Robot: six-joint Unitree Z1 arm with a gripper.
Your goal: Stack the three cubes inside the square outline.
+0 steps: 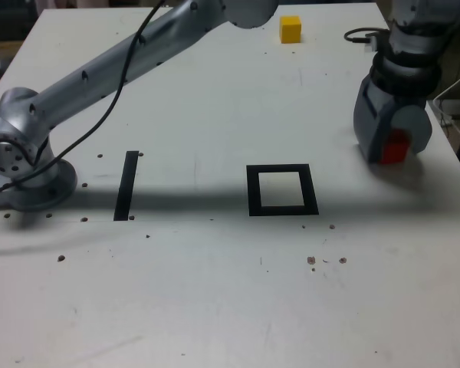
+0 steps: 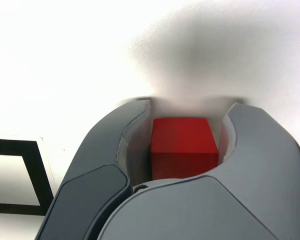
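One red cube (image 2: 184, 145) between fingers (image 2: 115, 150); one yellow cube (image 1: 290, 29).

The red cube (image 1: 395, 147) shows only partly in the exterior view, part of it masked by the grey gripper (image 1: 392, 126) lowered around it. In the wrist view, the cube's lower part (image 2: 184, 145) sits behind the gripper body, and whether the jaws press its sides cannot be told. The square outline (image 2: 17, 176) is cut off at that picture's edge. The arm's upper links (image 1: 238, 11) leave the exterior frame. No green cube is visible.
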